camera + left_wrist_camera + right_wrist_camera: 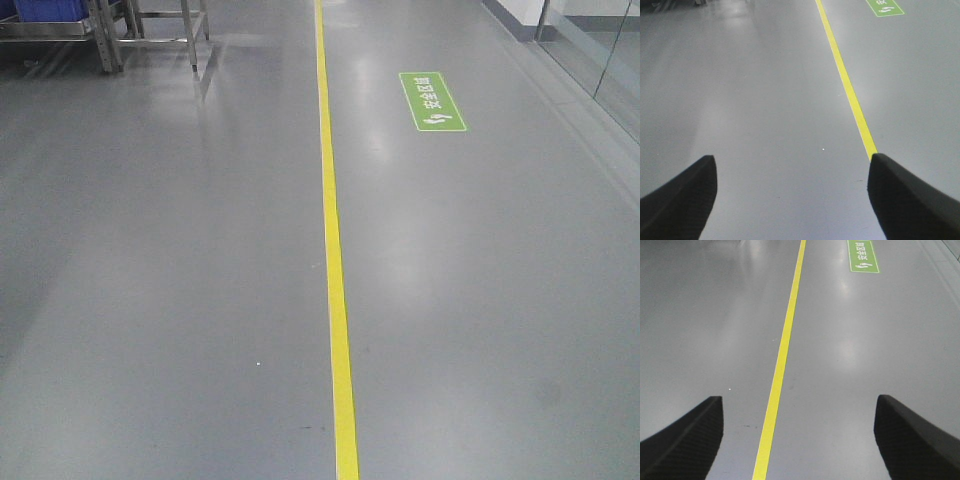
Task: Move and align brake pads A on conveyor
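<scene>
A blue bin (45, 8) sits on a steel rack (60, 30) at the far left corner of the exterior front-facing view, cut by the frame edge so that its contents cannot be seen; a second steel frame (165, 25) stands just beside it. The rest of the scene is glossy grey floor (150, 280), split by a yellow line (333, 250) running away from the robot, with a green floor sign (432, 101) bearing white characters well to the right of the line and a glass partition (600, 50) at the far right. The left end effector (792, 159) hangs over the floor with its jaws wide apart and nothing between them, its dark textured fingers (680, 200) in the lower corners of the wrist view and the yellow line (847, 85) reaching the inner edge of one. The right end effector (799, 399) is likewise spread wide and holds nothing, its fingers (910, 440) flanking the yellow line (782, 345), the green sign (863, 256) far ahead. The brake pads A and the conveyor lie outside all three views, so their position relative to either end effector cannot be told.
</scene>
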Motion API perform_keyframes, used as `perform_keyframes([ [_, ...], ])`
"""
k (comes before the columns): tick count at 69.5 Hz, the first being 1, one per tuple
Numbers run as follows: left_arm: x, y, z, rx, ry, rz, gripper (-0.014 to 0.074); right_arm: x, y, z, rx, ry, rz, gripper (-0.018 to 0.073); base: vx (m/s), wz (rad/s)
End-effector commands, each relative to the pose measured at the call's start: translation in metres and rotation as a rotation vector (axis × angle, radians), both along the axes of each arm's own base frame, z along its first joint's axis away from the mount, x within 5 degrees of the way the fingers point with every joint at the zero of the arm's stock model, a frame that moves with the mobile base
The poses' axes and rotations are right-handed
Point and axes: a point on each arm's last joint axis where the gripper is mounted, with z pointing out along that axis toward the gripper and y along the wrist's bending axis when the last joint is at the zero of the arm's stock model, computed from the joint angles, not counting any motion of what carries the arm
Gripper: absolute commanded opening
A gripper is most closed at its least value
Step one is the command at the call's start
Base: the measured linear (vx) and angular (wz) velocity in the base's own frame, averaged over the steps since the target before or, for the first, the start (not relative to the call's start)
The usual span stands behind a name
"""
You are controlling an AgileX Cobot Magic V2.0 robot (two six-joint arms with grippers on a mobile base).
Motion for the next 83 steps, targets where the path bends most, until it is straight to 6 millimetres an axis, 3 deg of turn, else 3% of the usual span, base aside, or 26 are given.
perform_keyframes([
  [1, 0.0029, -0.0009, 0.0116, -0.009, -0.073, -0.009, 0.0575, 0.003, -0.0005, 0.0137, -0.011, -0.09, -0.001, 0.0582, 0.05, 0.01],
  [46, 0.0029, -0.0009, 0.0116, -0.009, -0.073, -0.009, 0.0575, 0.003, -0.0005, 0.0137, -0.011, -0.09, -0.001, 0.0582, 0.11, -0.12],
  [83, 0.0029, -0.0009, 0.0116, -0.009, -0.073, -0.009, 0.0575, 0.003, -0.0005, 0.0137, -0.011, -0.09, -0.001, 0.0582, 0.34, -0.01],
])
